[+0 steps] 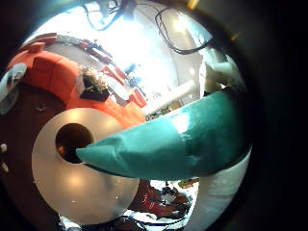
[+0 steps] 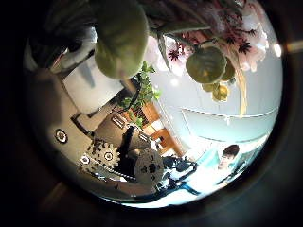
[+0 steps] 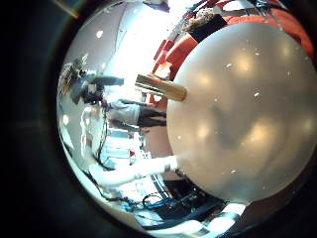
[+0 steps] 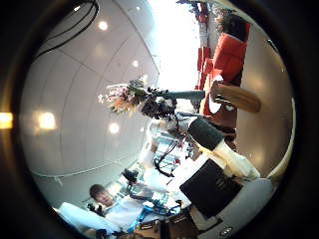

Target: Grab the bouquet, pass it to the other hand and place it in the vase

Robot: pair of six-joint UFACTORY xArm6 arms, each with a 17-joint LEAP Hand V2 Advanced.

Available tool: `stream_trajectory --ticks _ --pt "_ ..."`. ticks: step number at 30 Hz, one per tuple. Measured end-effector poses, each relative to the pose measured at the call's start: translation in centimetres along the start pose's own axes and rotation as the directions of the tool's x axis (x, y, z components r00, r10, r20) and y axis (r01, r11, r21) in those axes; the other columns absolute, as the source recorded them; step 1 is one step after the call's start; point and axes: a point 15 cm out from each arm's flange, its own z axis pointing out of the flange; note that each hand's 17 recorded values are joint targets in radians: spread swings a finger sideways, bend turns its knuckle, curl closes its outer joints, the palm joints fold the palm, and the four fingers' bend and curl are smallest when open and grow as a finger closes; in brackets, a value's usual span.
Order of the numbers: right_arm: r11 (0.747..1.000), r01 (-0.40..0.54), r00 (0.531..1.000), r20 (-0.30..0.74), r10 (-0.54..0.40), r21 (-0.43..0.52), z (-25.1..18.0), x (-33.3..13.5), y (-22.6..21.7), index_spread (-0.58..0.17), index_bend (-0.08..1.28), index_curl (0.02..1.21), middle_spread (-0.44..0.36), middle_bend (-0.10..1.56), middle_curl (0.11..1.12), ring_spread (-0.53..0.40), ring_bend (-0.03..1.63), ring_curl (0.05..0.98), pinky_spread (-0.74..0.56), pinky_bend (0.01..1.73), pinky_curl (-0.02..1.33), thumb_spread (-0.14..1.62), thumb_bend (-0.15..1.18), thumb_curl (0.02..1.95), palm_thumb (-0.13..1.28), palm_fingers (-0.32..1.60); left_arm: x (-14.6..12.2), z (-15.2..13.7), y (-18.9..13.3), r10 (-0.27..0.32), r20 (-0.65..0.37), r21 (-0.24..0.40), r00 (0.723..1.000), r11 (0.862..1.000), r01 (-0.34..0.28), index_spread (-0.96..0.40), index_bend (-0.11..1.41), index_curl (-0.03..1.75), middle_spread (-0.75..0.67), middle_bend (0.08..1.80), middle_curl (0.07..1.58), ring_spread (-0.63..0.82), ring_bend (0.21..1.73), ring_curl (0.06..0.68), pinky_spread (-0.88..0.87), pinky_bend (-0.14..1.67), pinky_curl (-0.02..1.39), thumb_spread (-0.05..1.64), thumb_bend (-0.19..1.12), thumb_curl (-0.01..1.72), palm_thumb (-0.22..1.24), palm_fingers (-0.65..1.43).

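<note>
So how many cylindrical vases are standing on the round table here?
1: the cylindrical vase stands on the round table; more could be hidden outside these views.

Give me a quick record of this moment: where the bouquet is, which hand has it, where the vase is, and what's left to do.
Bouquet: small bunch of flowers on a long stem, held in the air, clear of the table
Holder: left hand, curled round the stem
Vase: plain cylindrical vase, upright on the table, no flowers in it
Table: round, smooth-topped table
Left to do: bouquet not yet in the vase
</note>
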Motion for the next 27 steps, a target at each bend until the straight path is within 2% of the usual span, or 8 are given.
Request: stream_trajectory --ticks 16,23,27 --pt "1.000 -0.012 1.000 -0.008 0.012 0.011 -0.1 0.8 -0.4 -0.333 0.18 0.37 0.013 0.27 0.36 0.055 0.52 0.252 0.43 0.39 0.34 1.02 -0.02 0.54 0.74 0.30 -4.1 2.4 -2.0 -0.054 -0.004 -0.024 0.999 0.998 0.054 -0.67 0.84 1.14 -0.41 1.38 0.76 -0.38 1.53 0.596 -0.67 1.06 1.28 1.06 -0.01 0.88 0.97 1.11" --pt "1.000 -0.012 1.000 -0.008 0.012 0.010 -0.1 0.9 -0.3 -0.328 0.18 0.36 0.013 0.25 0.36 0.056 0.51 0.247 0.44 0.38 0.33 1.02 -0.02 0.54 0.75 0.32 -6.0 2.5 -2.3 -0.079 0.015 -0.029 0.997 0.996 0.079 -0.67 0.84 1.14 -0.41 1.38 0.75 -0.39 1.52 0.601 -0.68 1.06 1.30 1.06 -0.01 0.87 0.97 1.10" --pt "1.000 -0.018 1.000 -0.004 0.018 0.010 -0.1 1.1 -0.4 -0.329 0.18 0.36 0.013 0.24 0.36 0.056 0.51 0.245 0.44 0.37 0.32 1.02 -0.02 0.54 0.75 0.33 -7.0 2.8 -2.0 -0.095 0.030 -0.050 0.995 0.994 0.097 -0.67 0.81 1.15 -0.41 1.38 0.75 -0.38 1.52 0.603 -0.69 1.05 1.31 1.02 -0.05 0.83 0.87 1.08"
